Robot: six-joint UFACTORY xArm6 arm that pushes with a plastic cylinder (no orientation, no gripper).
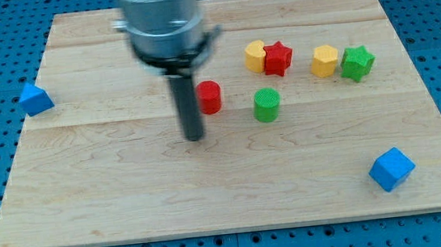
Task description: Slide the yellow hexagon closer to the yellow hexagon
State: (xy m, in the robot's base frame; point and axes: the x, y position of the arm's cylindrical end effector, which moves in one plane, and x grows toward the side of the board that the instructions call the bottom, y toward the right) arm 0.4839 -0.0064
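My tip (195, 137) rests on the surface (114, 198), holding nothing, no fingers; swing round the red cylinder (209, 97), push left yellow hexagon (255, 56) rightward past the red star (278, 58) toward right yellow hexagon (324, 61)

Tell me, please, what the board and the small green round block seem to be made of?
The board looks like pale wood with a matte finish: lengthwise grain and seams between planks show. The green round block looks like plastic, possibly 3D-printed: even saturated colour and fine ridges on its side, though the picture is too coarse to be sure. My tip rests left of it.
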